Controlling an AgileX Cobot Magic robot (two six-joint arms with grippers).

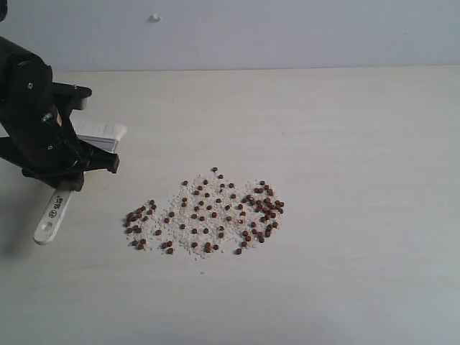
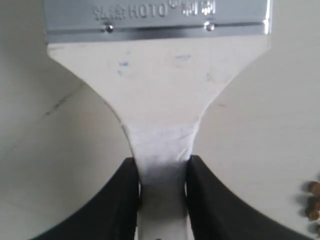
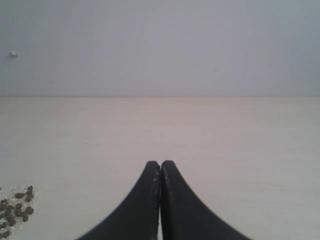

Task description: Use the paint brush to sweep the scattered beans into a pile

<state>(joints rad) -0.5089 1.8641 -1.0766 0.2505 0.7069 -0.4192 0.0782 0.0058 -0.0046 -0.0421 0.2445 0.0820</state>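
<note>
The beans (image 1: 263, 208) lie scattered over a wide patch in the middle of the table, mixed with whitish crumbs, denser at the patch's right and left ends. The paint brush (image 1: 55, 214) is at the left, its cream handle end toward the front and its off-white bristles (image 1: 103, 131) toward the back. My left gripper (image 1: 73, 164) is shut on the narrow neck of the paint brush (image 2: 162, 165), below its silver band (image 2: 155, 20). A few beans (image 2: 314, 199) show at that view's edge. My right gripper (image 3: 160, 165) is shut on nothing, with beans (image 3: 17, 209) off to its side.
The pale wooden table (image 1: 345, 144) ends at a grey wall (image 1: 287, 29) behind. The black left arm (image 1: 32, 108) stands over the table's left side.
</note>
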